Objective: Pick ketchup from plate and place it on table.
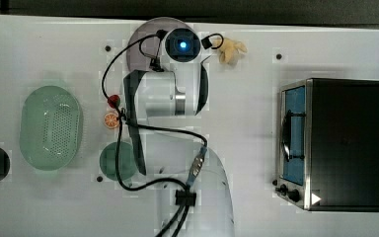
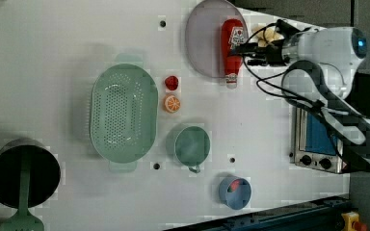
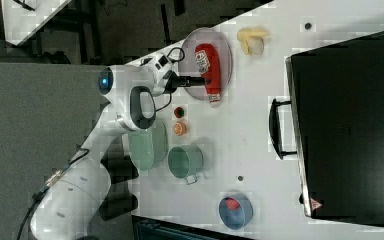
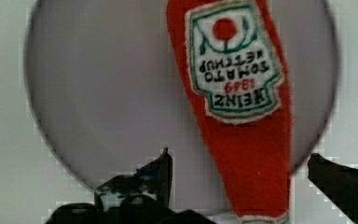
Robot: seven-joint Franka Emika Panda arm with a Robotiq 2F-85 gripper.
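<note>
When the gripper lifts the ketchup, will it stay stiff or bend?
The ketchup looks stitched from cloth, so it is probably soft, light, and may sag. It lies flat on the plate, so rolling seems unlikely. The open gripper straddles its narrow neck; slipping is possible.

Dark floor (image 1: 227, 7) borders the white worktop on some sides.
</note>
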